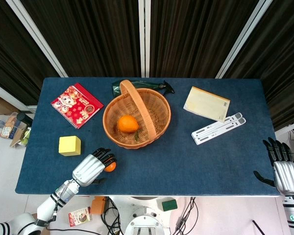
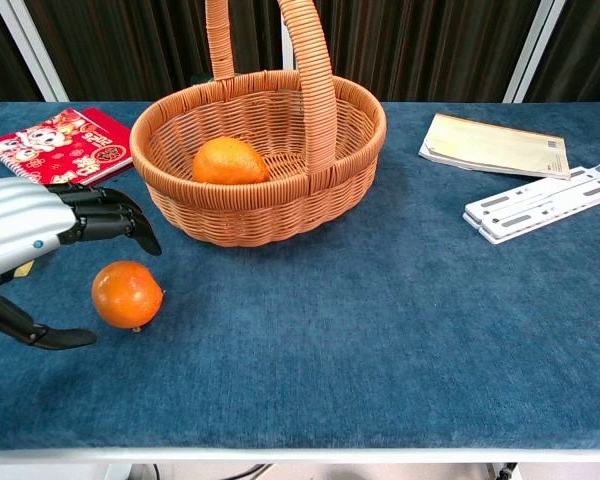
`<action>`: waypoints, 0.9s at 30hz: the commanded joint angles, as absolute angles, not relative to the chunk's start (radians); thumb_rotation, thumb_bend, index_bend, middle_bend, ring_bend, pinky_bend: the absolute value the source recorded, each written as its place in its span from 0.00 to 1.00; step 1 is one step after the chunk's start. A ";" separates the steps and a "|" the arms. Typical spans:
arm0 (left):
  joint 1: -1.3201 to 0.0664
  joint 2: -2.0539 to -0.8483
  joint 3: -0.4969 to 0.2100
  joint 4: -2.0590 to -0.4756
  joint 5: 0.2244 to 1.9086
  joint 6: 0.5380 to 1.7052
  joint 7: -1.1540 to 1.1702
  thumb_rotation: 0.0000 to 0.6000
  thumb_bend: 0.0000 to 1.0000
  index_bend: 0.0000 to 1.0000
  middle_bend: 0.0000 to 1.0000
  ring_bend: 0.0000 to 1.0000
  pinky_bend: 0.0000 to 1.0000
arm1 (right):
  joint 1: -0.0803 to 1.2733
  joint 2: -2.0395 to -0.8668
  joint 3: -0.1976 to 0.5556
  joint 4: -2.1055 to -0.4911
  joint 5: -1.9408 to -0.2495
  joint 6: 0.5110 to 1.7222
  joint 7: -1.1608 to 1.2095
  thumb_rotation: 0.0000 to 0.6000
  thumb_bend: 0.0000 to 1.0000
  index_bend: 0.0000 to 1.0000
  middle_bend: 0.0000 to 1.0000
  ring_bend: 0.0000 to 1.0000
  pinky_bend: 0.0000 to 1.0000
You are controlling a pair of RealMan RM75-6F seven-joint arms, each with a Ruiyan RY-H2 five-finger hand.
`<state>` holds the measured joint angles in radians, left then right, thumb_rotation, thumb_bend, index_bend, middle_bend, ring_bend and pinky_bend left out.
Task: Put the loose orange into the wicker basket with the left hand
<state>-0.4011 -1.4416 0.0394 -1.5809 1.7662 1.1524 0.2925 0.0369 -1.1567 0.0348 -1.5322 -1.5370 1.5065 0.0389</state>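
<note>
The loose orange [image 2: 127, 294] [image 1: 110, 167] lies on the blue tablecloth near the front left. My left hand [image 2: 40, 245] [image 1: 93, 166] hovers right beside it, fingers and thumb spread around it without closing; no contact shows. The wicker basket [image 1: 157, 129] [image 2: 350, 150] stands at the table's middle with its tall handle up, and another orange [image 1: 128, 124] [image 2: 230, 161] sits inside it. My right hand [image 1: 283, 166] hangs open off the table's right front corner, holding nothing.
A red booklet [image 1: 76, 105] lies at the back left and a yellow block [image 1: 69, 145] at the left. A dark green bottle [image 1: 147, 86] lies behind the basket. A tan notebook [image 1: 207, 104] and a white folding stand [image 1: 218, 128] lie at the right.
</note>
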 commanded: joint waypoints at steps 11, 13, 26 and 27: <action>-0.418 -1.467 0.034 -1.567 1.684 1.113 0.334 1.00 0.14 0.27 0.24 0.14 0.27 | 0.035 -1.159 0.042 -1.532 -1.524 1.508 0.054 1.00 0.19 0.00 0.00 0.00 0.00; -0.423 -1.471 0.034 -1.564 1.671 1.099 0.340 1.00 0.14 0.27 0.24 0.14 0.28 | 0.034 -1.160 0.043 -1.530 -1.523 1.511 0.056 1.00 0.20 0.00 0.00 0.00 0.00; -0.455 -1.498 0.041 -1.535 1.629 1.050 0.367 1.00 0.16 0.27 0.26 0.21 0.43 | 0.041 -1.161 0.041 -1.524 -1.527 1.497 0.050 1.00 0.23 0.00 0.00 0.00 0.00; -0.457 -1.504 0.041 -1.532 1.627 1.051 0.364 1.00 0.18 0.28 0.27 0.24 0.48 | 0.042 -1.163 0.042 -1.523 -1.524 1.497 0.048 1.00 0.23 0.00 0.00 0.00 0.00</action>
<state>-0.4551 -1.5006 0.0402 -1.5345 1.6286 1.0514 0.3661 0.0414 -1.1620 0.0415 -1.5234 -1.5253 1.4971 0.0492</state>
